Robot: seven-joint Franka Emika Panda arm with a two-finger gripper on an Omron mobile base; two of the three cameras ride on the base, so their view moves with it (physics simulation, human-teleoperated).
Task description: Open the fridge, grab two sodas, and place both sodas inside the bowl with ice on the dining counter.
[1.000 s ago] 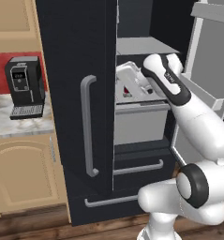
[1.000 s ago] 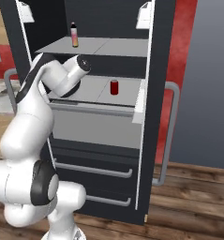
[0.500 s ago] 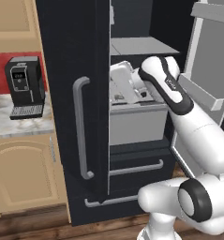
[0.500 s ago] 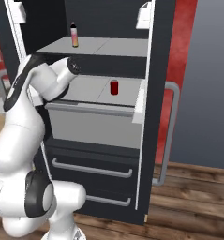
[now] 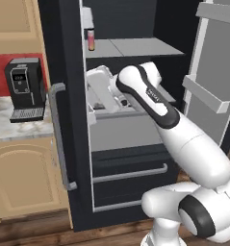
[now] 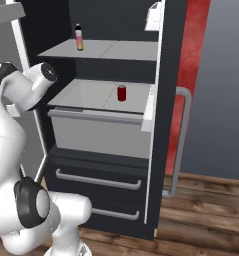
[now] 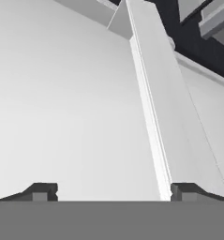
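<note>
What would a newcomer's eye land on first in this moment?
The black fridge stands open, the white arm pushing its left door further open from the inside. A red can stands alone on the middle shelf, a slim pink-orange bottle on the shelf above. The hand's fingertips are spread, holding nothing.

Fridge [image 6: 111, 140] standing open in front, open air above the middle shelf [image 6: 91, 95] around the red can [image 6: 122, 93], upper shelf [image 6: 101, 49] capping it overhead, grey drawer front [image 6: 98, 132] blocking below, hand [image 7: 113, 192] spread wide against a pale grey wall.
</note>
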